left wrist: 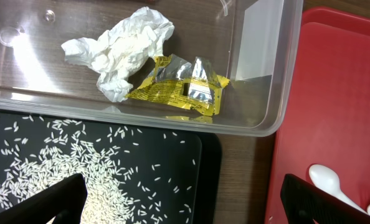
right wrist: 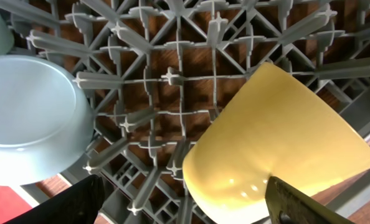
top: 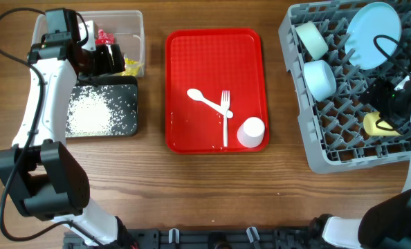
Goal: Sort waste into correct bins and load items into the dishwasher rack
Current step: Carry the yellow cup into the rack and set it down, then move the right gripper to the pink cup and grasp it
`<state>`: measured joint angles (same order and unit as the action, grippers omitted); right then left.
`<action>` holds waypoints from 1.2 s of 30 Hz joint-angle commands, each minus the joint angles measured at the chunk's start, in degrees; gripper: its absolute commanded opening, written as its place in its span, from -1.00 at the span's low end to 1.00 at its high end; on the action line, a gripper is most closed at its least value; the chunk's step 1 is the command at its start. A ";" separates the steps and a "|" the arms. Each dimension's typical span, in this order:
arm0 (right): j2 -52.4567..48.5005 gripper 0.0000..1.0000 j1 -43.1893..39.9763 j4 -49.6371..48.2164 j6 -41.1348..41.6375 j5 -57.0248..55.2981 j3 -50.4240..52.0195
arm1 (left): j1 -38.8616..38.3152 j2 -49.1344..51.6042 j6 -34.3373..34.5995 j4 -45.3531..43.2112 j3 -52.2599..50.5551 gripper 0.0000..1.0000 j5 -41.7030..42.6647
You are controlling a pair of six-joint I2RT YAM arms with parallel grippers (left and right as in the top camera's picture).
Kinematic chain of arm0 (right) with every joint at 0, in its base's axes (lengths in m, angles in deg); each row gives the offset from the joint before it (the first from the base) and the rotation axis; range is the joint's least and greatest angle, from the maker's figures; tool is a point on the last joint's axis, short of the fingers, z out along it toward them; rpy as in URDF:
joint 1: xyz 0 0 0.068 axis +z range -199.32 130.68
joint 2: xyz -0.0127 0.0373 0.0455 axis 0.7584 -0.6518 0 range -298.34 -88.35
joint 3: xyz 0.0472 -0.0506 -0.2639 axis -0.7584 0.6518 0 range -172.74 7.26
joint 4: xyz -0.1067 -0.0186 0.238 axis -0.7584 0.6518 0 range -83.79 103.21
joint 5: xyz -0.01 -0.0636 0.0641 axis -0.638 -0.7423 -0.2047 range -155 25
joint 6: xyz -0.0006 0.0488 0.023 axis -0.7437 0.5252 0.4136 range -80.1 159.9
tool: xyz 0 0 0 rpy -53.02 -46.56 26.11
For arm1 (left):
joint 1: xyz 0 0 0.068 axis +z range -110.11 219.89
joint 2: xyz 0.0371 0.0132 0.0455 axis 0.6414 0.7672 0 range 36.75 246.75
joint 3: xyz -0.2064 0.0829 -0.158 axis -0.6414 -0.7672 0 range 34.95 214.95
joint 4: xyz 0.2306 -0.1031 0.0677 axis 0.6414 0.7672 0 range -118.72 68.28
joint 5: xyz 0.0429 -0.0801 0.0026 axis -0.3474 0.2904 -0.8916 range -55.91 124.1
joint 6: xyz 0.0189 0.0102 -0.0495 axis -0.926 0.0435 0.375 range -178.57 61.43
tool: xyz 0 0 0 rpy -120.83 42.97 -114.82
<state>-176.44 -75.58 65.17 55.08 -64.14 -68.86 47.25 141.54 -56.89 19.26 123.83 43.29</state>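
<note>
My left gripper [top: 110, 59] [left wrist: 185, 208] is open and empty, hovering over the clear tub [top: 138, 28] [left wrist: 260, 106] and the black tray [top: 126, 86] [left wrist: 191, 155]. The tub holds a white wrapper [left wrist: 119, 50], a yellow wrapper [left wrist: 182, 84] and a red one [top: 105, 34]. White grains [top: 88, 114] [left wrist: 60, 168] lie in the black tray. My right gripper [top: 392, 104] [right wrist: 194, 205] is open above the grey rack [top: 330, 155] [right wrist: 172, 78], with the yellow cup [top: 375, 124] [right wrist: 278, 143] lying under its right finger. Two blue bowls [top: 321, 77] [right wrist: 29, 118] and the plate [top: 373, 26] stand in the rack.
The flat red tray [top: 185, 55] [left wrist: 341, 112] lies mid-table with the white spoon [top: 202, 99] [left wrist: 325, 180], the fork [top: 225, 111] and the white cup [top: 251, 131]. Bare wood shows between the tray and the rack.
</note>
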 commanded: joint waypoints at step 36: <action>-1.33 0.75 -10.58 -0.90 1.33 3.96 -5.14 | 0.17 -0.66 0.31 -0.13 0.37 1.00 -0.31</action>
<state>-176.48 -86.25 64.89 56.39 -60.93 -73.80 47.25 141.54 -56.89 19.26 123.83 43.29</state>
